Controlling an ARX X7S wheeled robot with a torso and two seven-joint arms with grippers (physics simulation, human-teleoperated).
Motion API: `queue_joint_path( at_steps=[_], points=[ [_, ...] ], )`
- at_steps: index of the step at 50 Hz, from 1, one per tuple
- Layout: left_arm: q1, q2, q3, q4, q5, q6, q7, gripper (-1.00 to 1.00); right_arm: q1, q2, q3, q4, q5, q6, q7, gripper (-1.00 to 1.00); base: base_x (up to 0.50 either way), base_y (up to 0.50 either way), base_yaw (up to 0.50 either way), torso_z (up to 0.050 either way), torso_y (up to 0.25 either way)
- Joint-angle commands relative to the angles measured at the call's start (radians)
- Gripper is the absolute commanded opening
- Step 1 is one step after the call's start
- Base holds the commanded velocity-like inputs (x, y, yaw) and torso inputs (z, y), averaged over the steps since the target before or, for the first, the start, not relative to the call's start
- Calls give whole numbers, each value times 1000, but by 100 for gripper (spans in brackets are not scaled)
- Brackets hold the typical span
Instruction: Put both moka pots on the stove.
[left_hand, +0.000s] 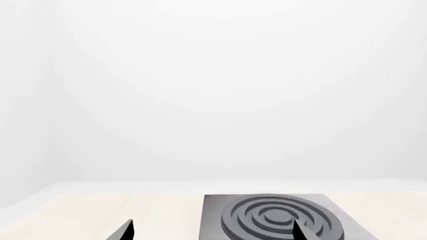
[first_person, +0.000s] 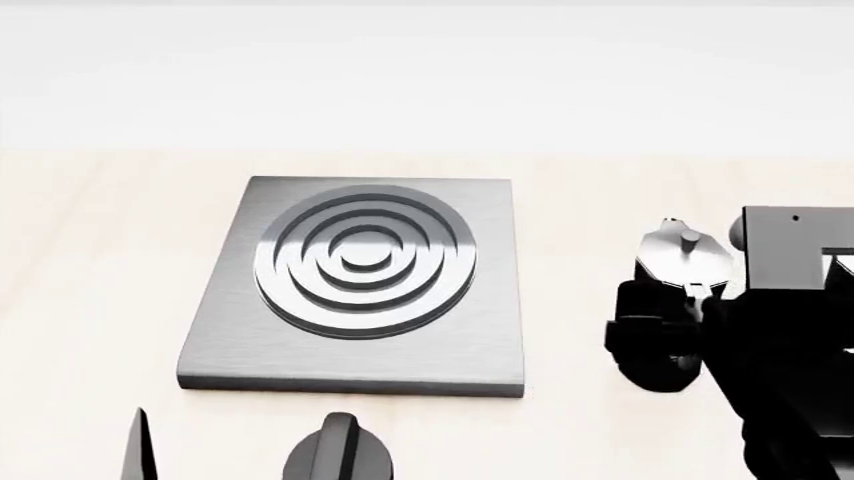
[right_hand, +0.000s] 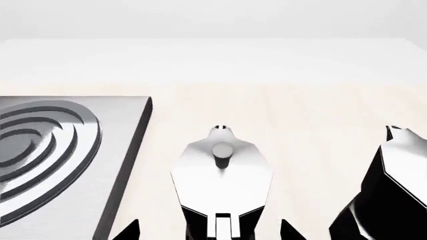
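The stove (first_person: 360, 285) is a square grey slab with a ring burner, lying on the pale wooden table; it also shows in the left wrist view (left_hand: 273, 217) and the right wrist view (right_hand: 60, 155). One moka pot (right_hand: 221, 170), black with a silver lid, stands to the stove's right (first_person: 681, 255). My right gripper (right_hand: 209, 231) is open, with a fingertip on either side of this pot's body and a gap on both sides. A second moka pot (right_hand: 393, 175) stands just beyond the first. My left gripper (left_hand: 212, 231) is open and empty, in front of the stove's near edge.
A squat black knob (first_person: 340, 450) sits on the table in front of the stove, near my left gripper's fingertip (first_person: 134, 445). My right arm (first_person: 787, 350) covers the table's right side. A white wall rises behind the table.
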Motion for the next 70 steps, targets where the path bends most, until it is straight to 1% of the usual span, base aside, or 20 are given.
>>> queue_joint_path(
  at_steps=[1, 6, 20, 30, 31, 47, 59, 61, 70],
  points=[
    [-4, -2, 4, -8, -3, 2, -1, 100, 47, -22, -26, 158, -34, -60, -41, 100, 0, 0, 0, 0, 0],
    [-3, -4, 2, -7, -5, 3, -4, 100, 48, -37, -43, 212, -51, -89, -51, 100, 0, 0, 0, 0, 0],
    [-6, -6, 9, -8, -3, 0, -9, 100, -9, -41, -46, 233, -51, -117, -58, 100, 0, 0, 0, 0, 0],
    [-6, -7, 12, -9, -4, 1, -13, 100, -16, -46, -45, 265, -56, -141, -59, 100, 0, 0, 0, 0, 0],
    [-6, -8, 13, -5, -4, -4, -14, 100, -15, -47, -41, 269, -56, -146, -55, -100, 0, 0, 0, 0, 0],
    [-7, -12, 18, 1, -5, -8, -20, 100, -26, -34, -38, 188, -50, -122, -28, -100, 1, 0, 0, 0, 0],
    [-9, -15, 18, -4, -8, -4, -22, 100, -23, -5, -34, -74, -20, -30, 36, -100, 0, 0, 0, 0, 0],
    [-9, -16, 19, -1, -8, -5, -23, 100, -21, -1, -30, -137, -5, 10, 55, -100, 0, 0, 0, 0, 0],
    [-9, -18, 21, 1, -10, -7, -26, 100, 1, 3, -53, -230, 3, 49, 65, -100, 0, 0, 0, 0, 1]
  ],
)
